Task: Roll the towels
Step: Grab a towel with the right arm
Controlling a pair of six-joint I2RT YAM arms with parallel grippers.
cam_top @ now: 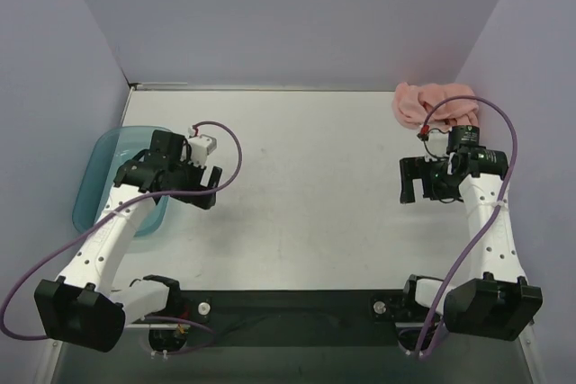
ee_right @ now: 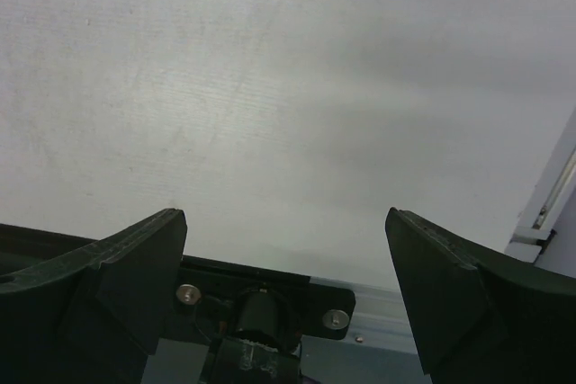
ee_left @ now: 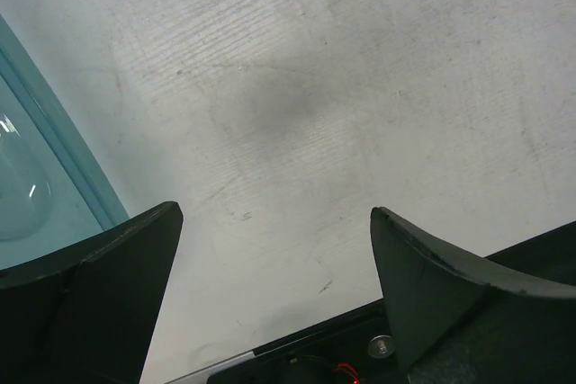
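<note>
Risk first: you will likely come up with a wad instead of an edge, because the towel (cam_top: 432,101) is bunched rather than laid flat, so a blind pinch could catch several folds at once. It sits tight in the upper right of the top view, close to the right wall (cam_top: 526,33), which leaves you little room to approach. The right arm's purple cable (cam_top: 490,110) loops across its near side and could snag. The towel needs spreading on the bare table (cam_top: 306,177) before any roll will hold. It is salmon-pink, fuzzy and crumpled into soft lobes; no bands or corners are discernible, and neither wrist view shows it. The left gripper (ee_left: 276,213) stands fully spread, holding nothing, beside the teal tray (cam_top: 94,177) at mid-left. The right gripper (ee_right: 286,215) is likewise wide apart and empty, over bare table just below the towel.
</note>
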